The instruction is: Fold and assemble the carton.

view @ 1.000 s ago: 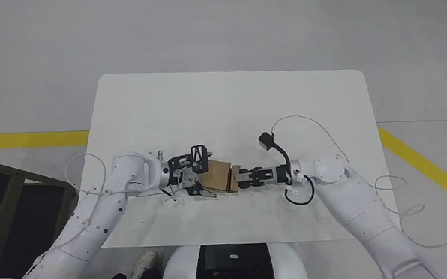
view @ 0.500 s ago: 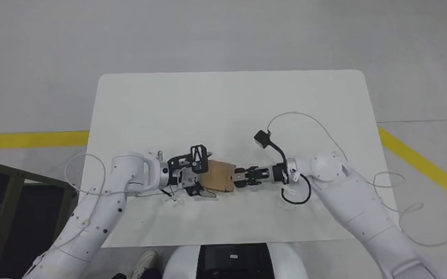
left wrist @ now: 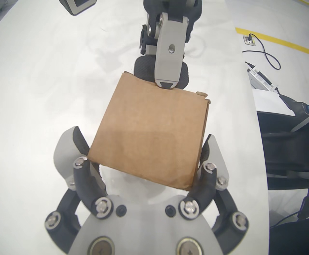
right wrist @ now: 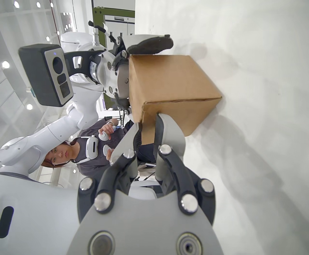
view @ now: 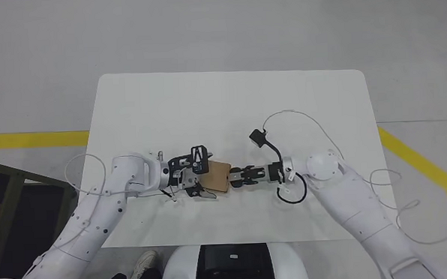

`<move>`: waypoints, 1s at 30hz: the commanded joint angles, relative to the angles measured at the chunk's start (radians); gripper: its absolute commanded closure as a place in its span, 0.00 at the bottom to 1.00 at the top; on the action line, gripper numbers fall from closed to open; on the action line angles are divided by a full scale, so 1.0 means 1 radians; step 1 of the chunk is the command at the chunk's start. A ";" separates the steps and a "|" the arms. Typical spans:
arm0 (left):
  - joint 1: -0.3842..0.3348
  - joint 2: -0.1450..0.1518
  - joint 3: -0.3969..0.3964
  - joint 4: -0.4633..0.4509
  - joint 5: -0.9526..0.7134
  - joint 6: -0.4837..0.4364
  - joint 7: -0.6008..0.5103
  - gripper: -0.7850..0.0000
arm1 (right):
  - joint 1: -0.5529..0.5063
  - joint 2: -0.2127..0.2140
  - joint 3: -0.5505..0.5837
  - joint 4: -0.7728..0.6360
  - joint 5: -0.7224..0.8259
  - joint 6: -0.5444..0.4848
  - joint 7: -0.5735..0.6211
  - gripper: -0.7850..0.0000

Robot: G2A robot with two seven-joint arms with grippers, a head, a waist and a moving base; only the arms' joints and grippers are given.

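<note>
Now, plain brown carton (view: 219, 177) is on white table (view: 229, 102), near-centre; its left end sits between open fingers of left gripper (left wrist: 142, 145); its right side is touched by right gripper (right wrist: 148, 123).

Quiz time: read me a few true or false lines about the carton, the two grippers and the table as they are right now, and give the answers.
1. The carton is between the two grippers. True.
2. The left gripper is open and clear of the carton. False: it is open, but the carton sits between its fingers.
3. The right gripper touches one side of the carton. True.
4. The carton lies as a flat sheet. False: it is box-shaped, with three faces showing in the right wrist view.
5. The table is white. True.
</note>
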 commanded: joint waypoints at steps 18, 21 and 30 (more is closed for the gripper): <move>-0.004 0.004 0.000 0.006 -0.007 0.000 -0.004 0.00 | -0.062 0.027 0.052 -0.078 -0.013 0.025 0.040 1.00; -0.005 0.004 0.000 0.007 -0.008 0.000 -0.005 0.00 | -0.059 0.022 0.036 -0.073 -0.009 0.027 0.040 1.00; -0.008 0.004 0.002 0.006 -0.009 0.000 -0.008 0.00 | -0.036 0.009 -0.003 -0.056 -0.003 0.020 0.038 1.00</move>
